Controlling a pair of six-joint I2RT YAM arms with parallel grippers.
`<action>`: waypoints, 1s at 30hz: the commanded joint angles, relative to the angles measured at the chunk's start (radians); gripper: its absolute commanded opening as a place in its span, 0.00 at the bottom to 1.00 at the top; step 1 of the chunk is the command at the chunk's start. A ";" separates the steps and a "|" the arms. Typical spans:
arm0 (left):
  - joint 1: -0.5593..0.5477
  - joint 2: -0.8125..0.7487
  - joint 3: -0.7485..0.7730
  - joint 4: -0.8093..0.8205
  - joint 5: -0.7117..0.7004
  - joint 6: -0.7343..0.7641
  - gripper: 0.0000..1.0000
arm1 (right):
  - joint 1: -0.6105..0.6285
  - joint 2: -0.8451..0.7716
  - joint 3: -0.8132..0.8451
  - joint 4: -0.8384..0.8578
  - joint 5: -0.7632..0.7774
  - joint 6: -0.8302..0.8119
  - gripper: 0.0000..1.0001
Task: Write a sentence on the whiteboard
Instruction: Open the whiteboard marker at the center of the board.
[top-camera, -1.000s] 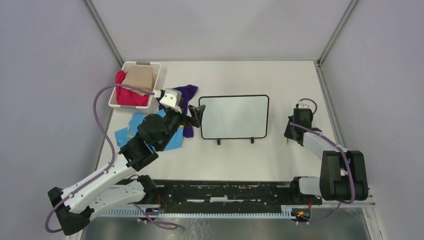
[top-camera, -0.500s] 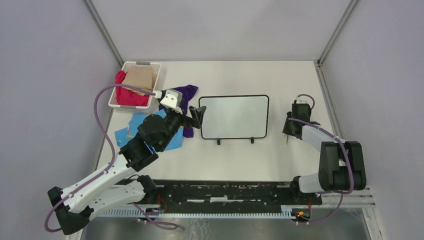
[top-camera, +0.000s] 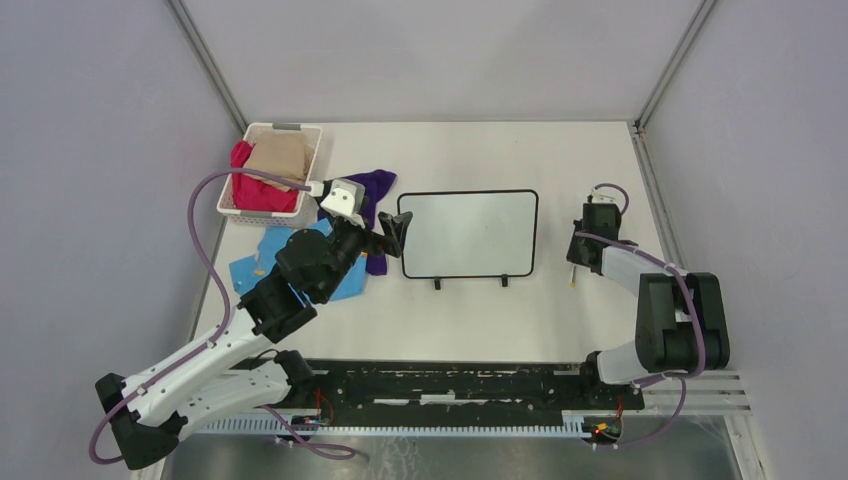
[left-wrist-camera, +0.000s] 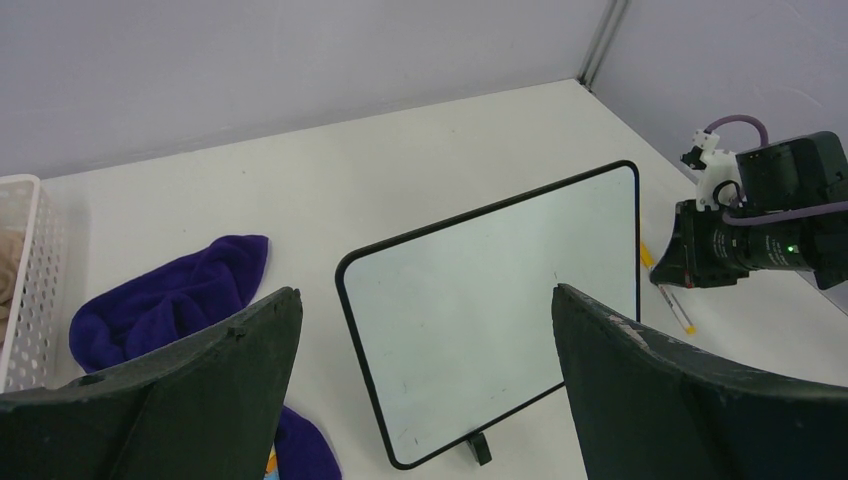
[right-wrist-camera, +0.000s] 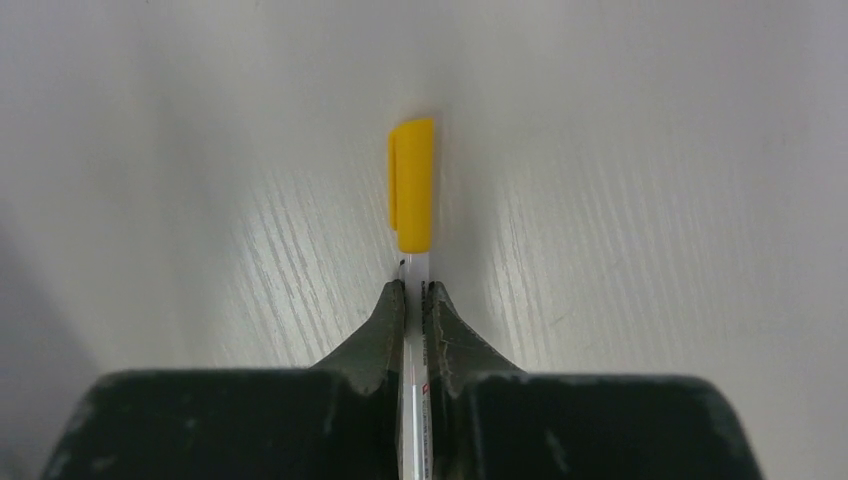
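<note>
The whiteboard (top-camera: 468, 233) lies on the table in the middle, black-framed, with two small feet at its near edge. It is blank apart from faint specks; no sentence shows on it. It also shows in the left wrist view (left-wrist-camera: 490, 310). My left gripper (top-camera: 395, 232) is open and empty at the board's left edge, seen wide apart in its own view (left-wrist-camera: 425, 292). My right gripper (top-camera: 578, 262) is right of the board, low on the table, shut on a clear marker (right-wrist-camera: 412, 200) with a yellow cap that lies flat; its fingers (right-wrist-camera: 392, 310) pinch the barrel.
A white basket (top-camera: 240, 195) with red and tan cloths stands at the back left. A purple cloth (top-camera: 375, 188) and a blue cloth (top-camera: 255, 265) lie left of the board, under my left arm. Booth walls and frame posts close in the table's sides.
My right gripper has shifted slightly away from the near edge and its arm has swung a little. The left arm and the whiteboard have not moved.
</note>
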 joint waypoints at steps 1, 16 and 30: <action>-0.009 -0.007 0.025 0.029 -0.006 0.024 1.00 | 0.001 -0.023 -0.044 -0.050 0.020 0.014 0.01; -0.030 -0.046 -0.006 0.085 -0.194 -0.007 1.00 | 0.188 -0.695 0.069 -0.157 0.182 -0.026 0.00; -0.032 -0.002 0.134 -0.074 -0.096 -0.128 1.00 | 0.382 -0.858 0.088 0.261 -0.572 0.016 0.00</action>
